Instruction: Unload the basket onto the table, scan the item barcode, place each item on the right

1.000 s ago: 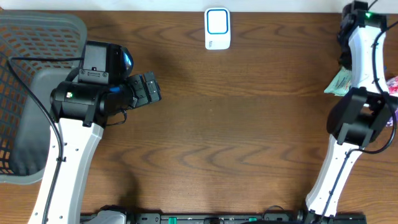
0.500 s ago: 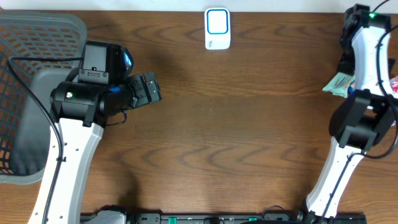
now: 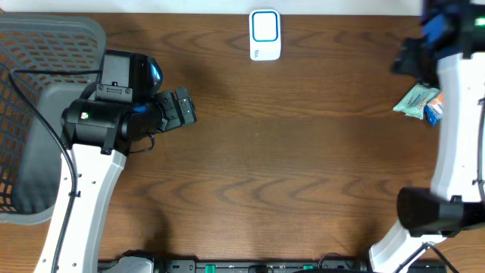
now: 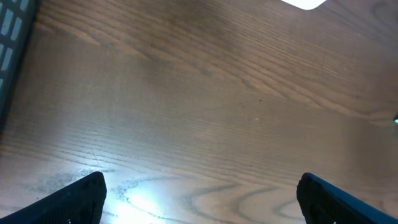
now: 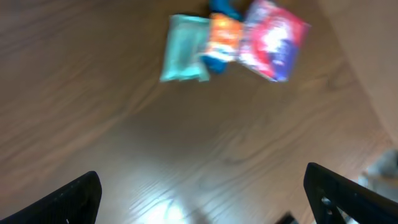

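Dark brown wood-grain table (image 3: 303,152), white scanner (image 3: 264,34) with a blue-outlined square face, grey mesh basket (image 3: 53,38), black-and-white left arm (image 3: 98,121) with a blue patch, blurred pale teal packet (image 5: 183,56), orange-and-blue packet (image 5: 222,34), pink-and-purple packet (image 5: 273,40)

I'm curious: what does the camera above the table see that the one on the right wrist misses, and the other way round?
Only the overhead view shows the white scanner at the table's far edge, the grey mesh basket on the left, and the left arm and right arm. Only the right wrist view shows the red and purple packet, which is blurred. Both show the teal packet, part of the orange and blue packet beside it, and the brown wooden table.
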